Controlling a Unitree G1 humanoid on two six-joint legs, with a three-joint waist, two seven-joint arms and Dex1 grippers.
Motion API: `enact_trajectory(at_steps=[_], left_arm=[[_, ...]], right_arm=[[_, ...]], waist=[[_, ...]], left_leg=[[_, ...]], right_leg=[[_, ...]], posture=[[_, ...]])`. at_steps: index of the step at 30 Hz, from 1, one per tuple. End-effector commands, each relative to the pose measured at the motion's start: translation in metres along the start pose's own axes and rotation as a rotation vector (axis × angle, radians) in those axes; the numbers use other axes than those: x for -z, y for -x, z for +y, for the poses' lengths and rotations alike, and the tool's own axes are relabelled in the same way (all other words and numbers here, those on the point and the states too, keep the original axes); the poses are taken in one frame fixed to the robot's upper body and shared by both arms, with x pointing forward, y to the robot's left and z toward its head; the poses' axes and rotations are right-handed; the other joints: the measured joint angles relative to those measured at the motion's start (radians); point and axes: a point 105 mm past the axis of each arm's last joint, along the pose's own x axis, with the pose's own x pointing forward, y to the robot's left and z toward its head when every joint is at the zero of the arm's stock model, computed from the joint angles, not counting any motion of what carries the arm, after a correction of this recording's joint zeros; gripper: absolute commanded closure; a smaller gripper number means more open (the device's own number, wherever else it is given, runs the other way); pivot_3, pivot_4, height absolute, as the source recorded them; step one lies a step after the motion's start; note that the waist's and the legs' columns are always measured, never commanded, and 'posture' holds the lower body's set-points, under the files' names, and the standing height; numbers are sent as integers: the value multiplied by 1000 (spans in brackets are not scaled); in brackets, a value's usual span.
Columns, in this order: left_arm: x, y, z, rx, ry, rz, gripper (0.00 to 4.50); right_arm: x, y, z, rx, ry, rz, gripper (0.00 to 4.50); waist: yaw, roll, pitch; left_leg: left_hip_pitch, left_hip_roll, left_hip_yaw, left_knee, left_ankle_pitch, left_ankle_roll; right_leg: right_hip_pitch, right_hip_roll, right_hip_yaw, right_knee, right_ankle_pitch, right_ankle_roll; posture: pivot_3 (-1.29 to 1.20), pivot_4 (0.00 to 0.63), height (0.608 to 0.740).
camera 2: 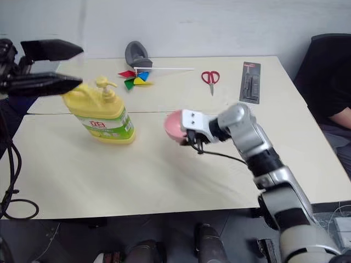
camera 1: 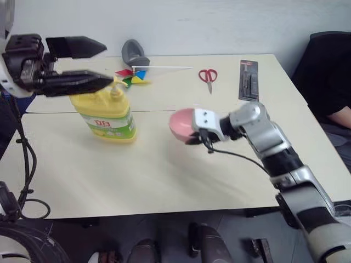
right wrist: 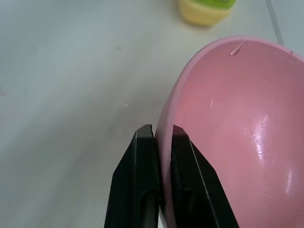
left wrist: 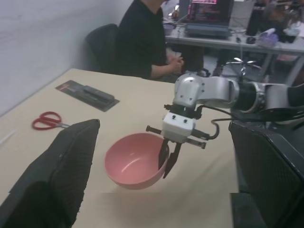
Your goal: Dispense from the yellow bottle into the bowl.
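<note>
Two risks. Right tool point(right wrist: 159, 135) pinches only the pink bowl point(left wrist: 135, 160) rim, bowl off the desk point(camera 1: 164, 181): could slip or tilt. Left tool point(camera 1: 98, 63) is wide open, empty, just above the yellow pump bottle point(camera 2: 101, 115); a hard press could tip it.

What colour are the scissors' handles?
Red, on the scissors lying on the table; clearest in the left eye view.

Near half of the table point(camera 1: 137, 181) lay bare, free to sweep. Yellow bottle point(camera 1: 107, 112) blocked the left side, with the left claw point(camera 1: 96, 63) gaping above it. Right claw point(left wrist: 168, 159) pinched the bowl point(left wrist: 133, 161) rim mid-table. Scissors point(camera 1: 208, 76), pinwheel point(camera 1: 134, 75) cluttered the far edge.
</note>
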Motion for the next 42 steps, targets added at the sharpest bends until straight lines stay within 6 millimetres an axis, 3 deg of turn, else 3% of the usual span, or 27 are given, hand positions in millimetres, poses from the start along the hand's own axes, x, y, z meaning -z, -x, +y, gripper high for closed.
enact_trajectory(at_steps=[1,6,14,20,28,32,36,39,42], left_arm=[[3,0,-15,35,-40,50,39],[39,0,-27,77,-43,223,39],[77,13,-24,43,-76,397,39],[80,17,-22,26,-76,396,0],[86,32,-20,-49,-44,393,0],[92,59,-21,-173,-16,403,0],[93,86,-33,-265,48,394,0],[94,104,-39,-348,94,381,0],[97,114,-39,-407,110,358,0]], right_arm=[[10,9,-3,92,8,15,4500],[49,8,-6,194,-37,88,4500],[79,-2,-2,262,-56,110,4500],[74,13,-5,265,-95,82,2623],[30,76,-16,293,-216,-43,21],[26,137,-11,269,-303,-80,21],[32,176,1,232,-382,-139,21],[47,196,6,256,-408,-109,21],[65,198,13,257,-424,-59,21]], waist=[[2,0,0],[4,0,0],[7,0,0],[18,0,1],[24,1,1],[25,2,2],[26,2,2],[24,2,2],[24,2,2]], left_leg=[[0,0,0,0,0,0],[4,0,4,0,1,-1],[5,2,6,0,1,-2],[5,2,7,1,1,-1],[3,2,7,1,0,0],[3,2,6,0,0,0],[3,2,6,-5,0,1],[3,2,7,-6,-1,1],[5,2,9,-7,-1,1]], right_leg=[[0,1,1,0,0,0],[0,2,6,0,1,-1],[0,4,9,-1,1,-2],[0,4,9,-2,2,-3],[-1,5,9,-3,2,-3],[-1,4,8,-3,2,-3],[0,5,7,-5,2,-3],[0,5,6,-7,2,-3],[0,4,7,-9,2,-3]], posture=[[0,150,740],[0,150,740],[0,150,740],[0,150,740],[0,150,740],[0,150,740],[0,150,740],[0,150,740],[0,150,740]])
